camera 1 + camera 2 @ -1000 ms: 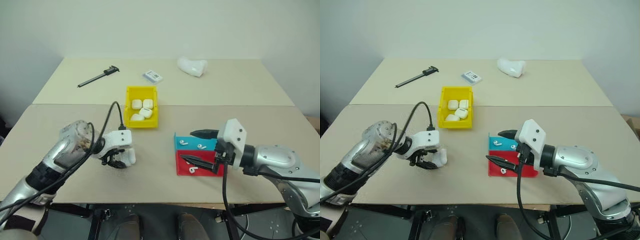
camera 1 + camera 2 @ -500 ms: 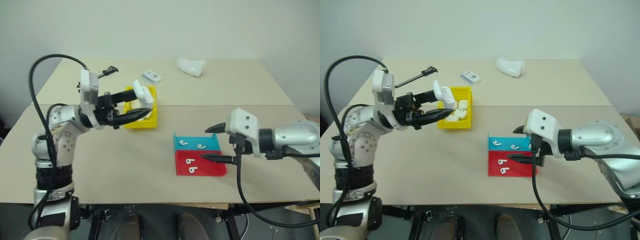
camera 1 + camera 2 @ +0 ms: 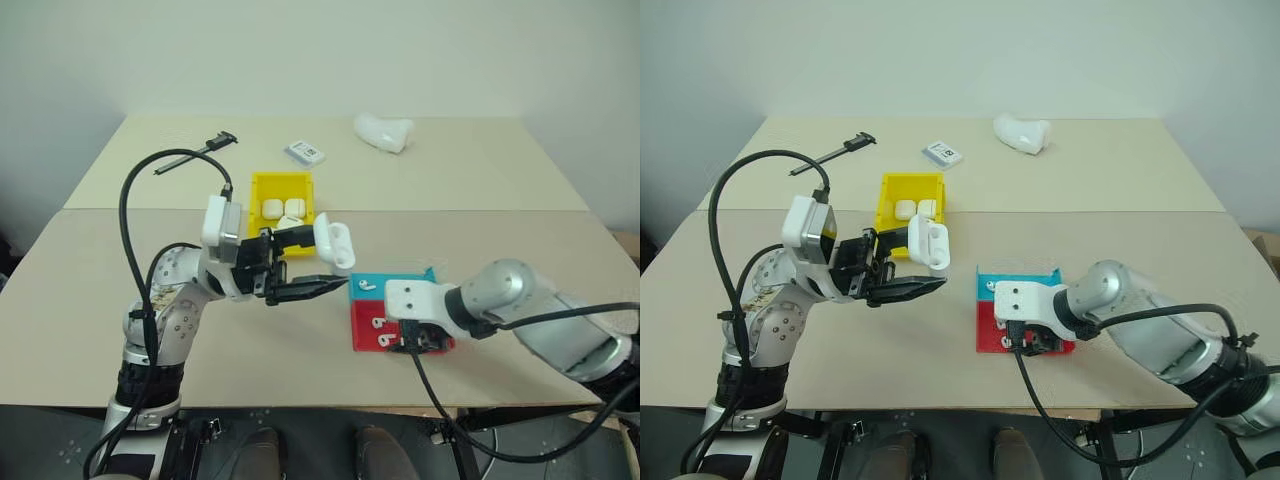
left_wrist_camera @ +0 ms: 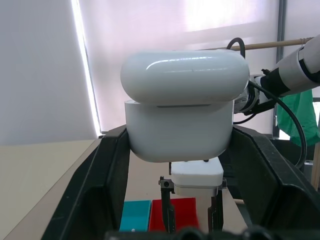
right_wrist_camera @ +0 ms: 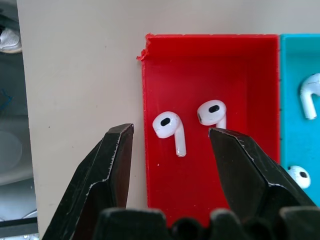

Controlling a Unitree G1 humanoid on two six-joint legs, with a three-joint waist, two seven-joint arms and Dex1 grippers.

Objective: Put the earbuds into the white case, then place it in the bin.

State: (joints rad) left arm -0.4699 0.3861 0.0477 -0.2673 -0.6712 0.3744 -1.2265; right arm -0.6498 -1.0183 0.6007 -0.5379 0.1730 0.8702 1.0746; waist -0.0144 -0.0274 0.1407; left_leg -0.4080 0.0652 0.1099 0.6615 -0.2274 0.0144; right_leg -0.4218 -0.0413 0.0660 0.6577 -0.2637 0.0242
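My left gripper point(image 3: 322, 262) is shut on the white case point(image 3: 334, 242), held above the table between the bin and the trays. The case's lid point(image 4: 185, 77) stands open. The yellow bin point(image 3: 258, 196) behind it holds several white cases. My right gripper point(image 5: 171, 131) points down over the red tray point(image 5: 210, 170), open, its fingers either side of two earbuds point(image 5: 167, 123) point(image 5: 212, 112) lying there. Two more earbuds point(image 5: 310, 92) lie in the teal tray point(image 3: 395, 277) beside it.
At the back of the table lie a black caliper point(image 3: 195, 153), a small card point(image 3: 305, 152) and a lumpy white object point(image 3: 384, 131). A seam crosses the table under the bin. The trays sit close to the table's front edge.
My left gripper lifted the case from low at the front left, past the bin, to the middle near the trays. My right gripper tipped down over the red tray and its jaws narrowed.
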